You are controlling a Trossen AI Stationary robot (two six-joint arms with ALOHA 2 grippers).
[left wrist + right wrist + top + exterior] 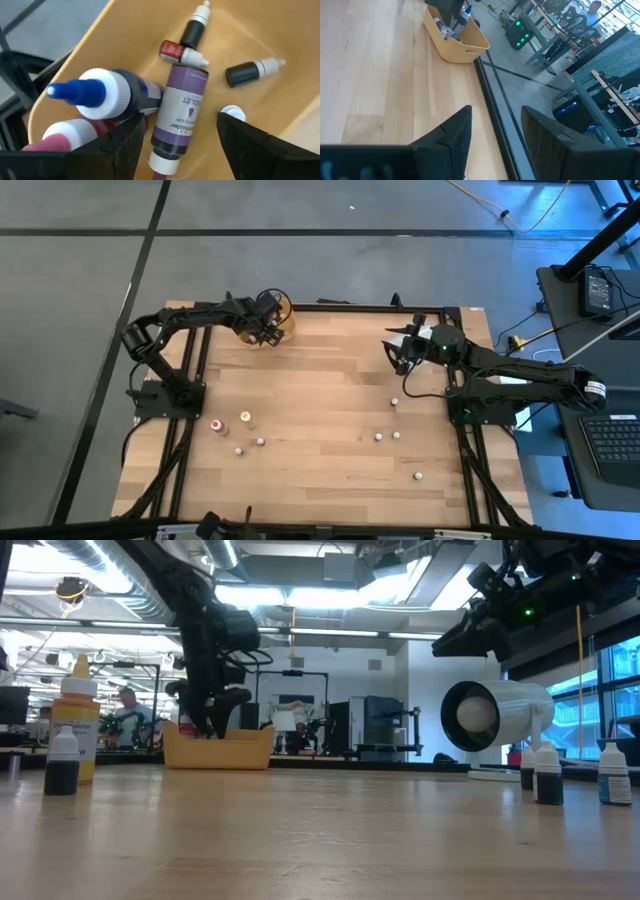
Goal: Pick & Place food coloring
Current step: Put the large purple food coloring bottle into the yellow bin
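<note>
- Left tool point(268, 326) is hanging over the yellow-orange tray point(287, 313) at the far left of the worktop point(320, 420); its dark fingers point(260, 145) are standing spread apart and holding nothing.
- Several food coloring bottles are lying on their sides in the tray's smooth, glossy plastic bowl.
- The violet bottle point(181, 114) is the largest there: a cylinder with a purple paper label and white cap, long axis running lengthwise between the two fingers, cap end toward the camera.
- A small red bottle point(177, 52) is lying crosswise at the violet bottle's far end, its white tip touching it.
- Two dark bottles point(248, 71) with pale conical tips are lying there too, each pointing outward to the tray wall.
- A blue-tipped bottle point(95, 95) and a red-bodied one point(70, 134) are resting just beside the left finger.
- Other tiny bottles are standing upright, scattered on the pale wood-grain worktop: an orange one point(246, 418) and a red one point(216, 426) near left, more at centre right point(379, 436).
- Right tool point(400, 347) is waiting at the far right, fingers parted and empty.
- A large white cylinder point(495, 716) is held up on a stand at the right.
</note>
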